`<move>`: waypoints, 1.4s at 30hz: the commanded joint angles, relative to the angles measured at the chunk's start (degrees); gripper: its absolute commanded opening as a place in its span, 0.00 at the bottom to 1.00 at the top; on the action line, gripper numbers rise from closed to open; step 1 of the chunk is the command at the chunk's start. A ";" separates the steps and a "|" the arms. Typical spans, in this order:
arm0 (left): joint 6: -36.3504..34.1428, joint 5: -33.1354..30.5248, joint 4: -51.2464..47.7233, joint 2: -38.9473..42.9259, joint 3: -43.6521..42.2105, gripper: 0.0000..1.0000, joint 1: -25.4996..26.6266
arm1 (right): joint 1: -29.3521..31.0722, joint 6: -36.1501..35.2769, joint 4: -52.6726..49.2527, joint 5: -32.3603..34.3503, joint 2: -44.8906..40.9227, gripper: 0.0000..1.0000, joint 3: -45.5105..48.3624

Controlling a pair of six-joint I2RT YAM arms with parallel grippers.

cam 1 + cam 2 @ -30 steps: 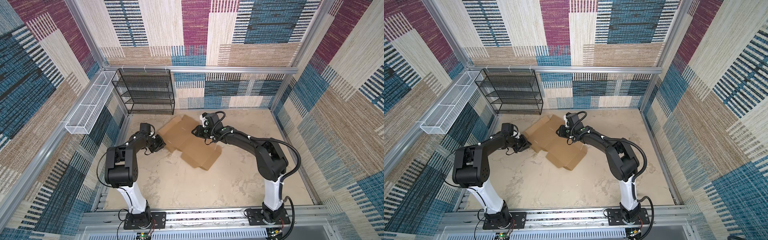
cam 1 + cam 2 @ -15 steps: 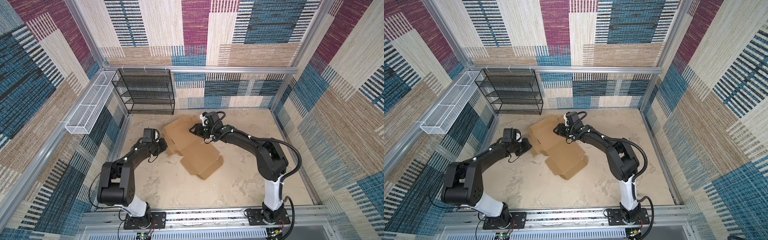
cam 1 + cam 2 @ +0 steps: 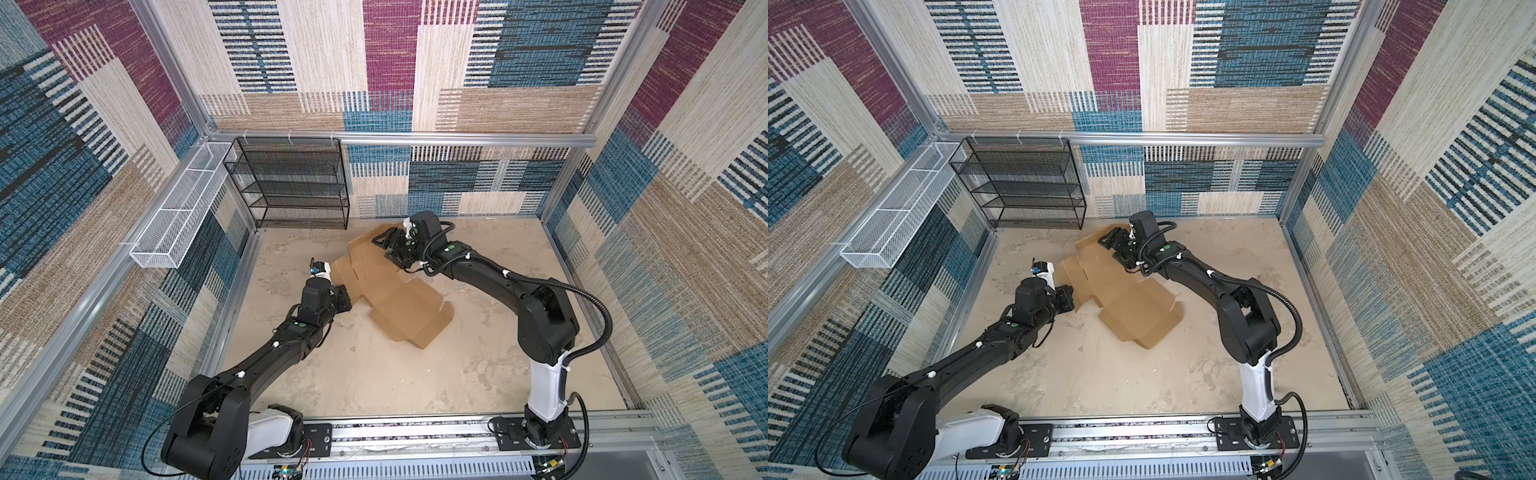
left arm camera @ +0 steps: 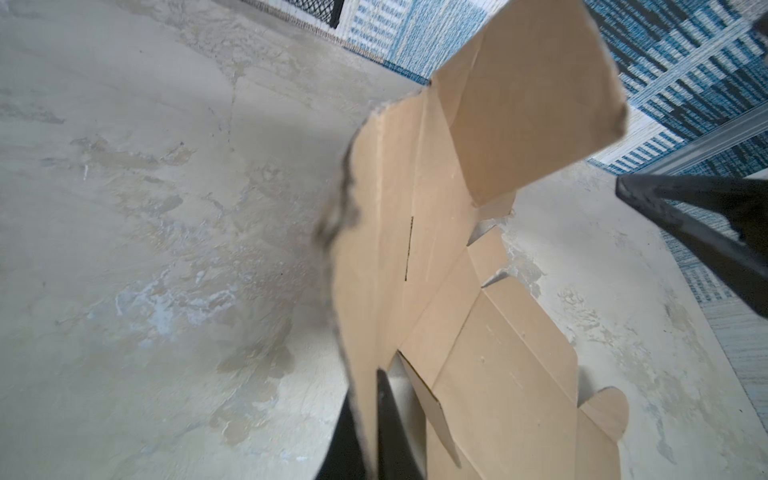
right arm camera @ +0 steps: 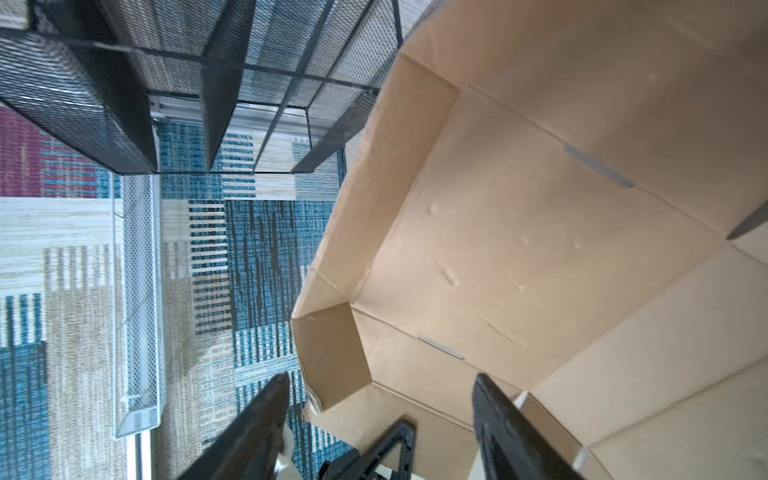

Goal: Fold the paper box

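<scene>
Plain brown corrugated cardboard paper box (image 3: pixel 386 286), mid-frame on the surface (image 3: pixel 374 374), lies mostly flat, few flaps raised: folding barely begun; left claw (image 4: pixel 365 409) pinches its edge, right claw (image 5: pixel 381 378) gapes wide.

The paper box (image 3: pixel 399 299) lies partly unfolded near the middle of the desk (image 3: pixel 374 382). In both top views it runs slantwise from back centre toward the front right, with its rear flaps tilted up. The left gripper (image 3: pixel 345 297) is at the box's left edge, with that edge caught between its jaws. The right gripper (image 3: pixel 384 249) is at the box's rear end, a corner flap lying between its spread jaws. A wire shelf (image 3: pixel 299 187) stands on the desk at the back left against the rear wall, behind the box. A wire basket (image 3: pixel 178 216) hangs on the left wall, just left of the shelf.
</scene>
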State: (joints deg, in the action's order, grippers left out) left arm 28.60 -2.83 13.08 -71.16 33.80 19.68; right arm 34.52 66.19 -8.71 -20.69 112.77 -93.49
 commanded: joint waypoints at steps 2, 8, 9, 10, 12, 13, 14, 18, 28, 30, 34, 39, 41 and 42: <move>-3.30 -1.92 4.54 0.48 -0.14 0.00 1.27 | 0.02 2.98 0.84 0.78 0.04 0.71 -1.59; -5.64 -1.83 5.11 0.93 -0.05 0.00 3.37 | -0.06 4.38 2.13 1.24 2.30 0.70 -4.36; -6.12 -1.91 5.11 0.96 -0.14 0.00 3.63 | -0.07 4.38 2.08 1.47 2.44 0.70 -4.91; -6.34 -2.15 5.18 1.04 -0.26 0.00 3.93 | -0.07 4.06 1.39 1.86 2.91 0.71 -5.91; -6.67 -2.20 5.62 1.15 -0.57 0.00 4.43 | -0.24 3.66 0.00 2.07 3.79 0.70 -7.70; -6.88 -2.25 5.72 1.19 -0.58 0.00 4.59 | -0.41 3.55 -0.12 2.13 4.26 0.70 -8.25; -7.04 -2.27 5.77 1.15 -0.58 0.00 4.88 | -0.54 3.67 -0.11 2.18 4.65 0.69 -8.59; -7.48 -2.48 5.77 1.36 -0.83 0.00 5.67 | -1.06 3.96 0.27 2.40 6.15 0.67 -10.18; -9.04 -3.50 6.39 2.28 -1.87 0.00 7.17 | -2.53 3.55 -0.30 0.51 10.48 0.53 -14.00; -9.09 -3.67 6.69 2.45 -2.16 0.00 7.29 | -2.78 3.43 -0.34 0.11 11.43 0.49 -14.70; -9.18 -3.85 7.18 2.32 -2.38 0.00 7.39 | -2.88 3.30 0.08 -0.74 12.50 0.42 -15.59; -8.91 -4.71 7.87 1.65 -2.84 0.00 7.48 | -2.88 2.71 0.70 -1.09 12.74 0.28 -15.28; -8.79 -4.88 8.10 1.35 -2.86 0.00 7.48 | -2.88 2.71 1.20 -1.49 12.65 0.23 -14.76; -8.67 -4.86 8.40 1.13 -2.95 0.00 7.49 | -2.88 2.67 1.47 -1.73 12.56 0.21 -14.46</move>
State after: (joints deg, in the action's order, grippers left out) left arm 20.84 -7.33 19.35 -69.56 31.03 27.16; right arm 31.64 69.32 -9.56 -21.06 125.36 -108.42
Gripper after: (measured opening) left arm 0.065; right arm 0.216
